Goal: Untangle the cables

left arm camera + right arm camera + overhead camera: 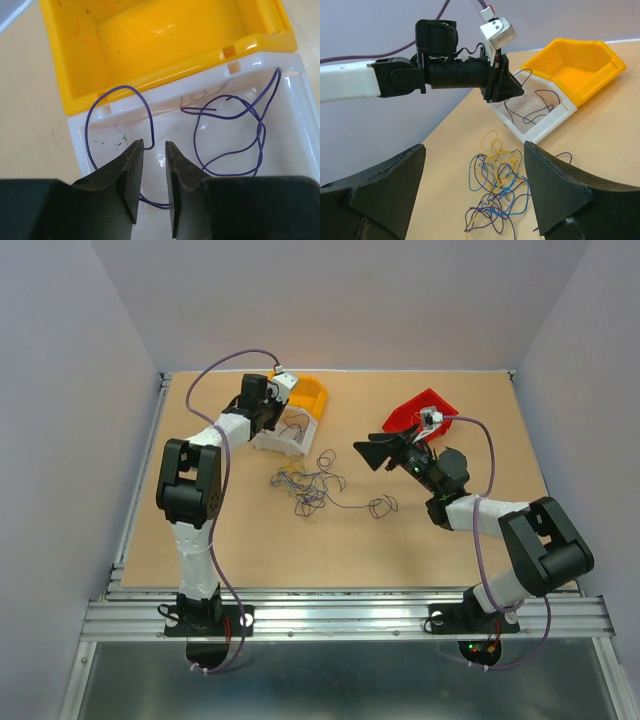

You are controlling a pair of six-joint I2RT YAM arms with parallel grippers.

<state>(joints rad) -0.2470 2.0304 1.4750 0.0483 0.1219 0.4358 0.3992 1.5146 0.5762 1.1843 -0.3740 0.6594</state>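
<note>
Centrally, cables (312,490) clear of table (250,555) edges, left tool (154,146) over white bin (300,130)

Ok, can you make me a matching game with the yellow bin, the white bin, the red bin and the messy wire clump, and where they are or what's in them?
Things:
1. yellow bin
2. white bin
3. red bin
4. wire clump

Places or states:
A. lying out in the middle of the table
B. has loose purple wires in it
C. on the right side of the table
D. no wires in it, pushed up against the white bin

Pairs: 1-D, 2-B, 3-C, 4-A.
</note>
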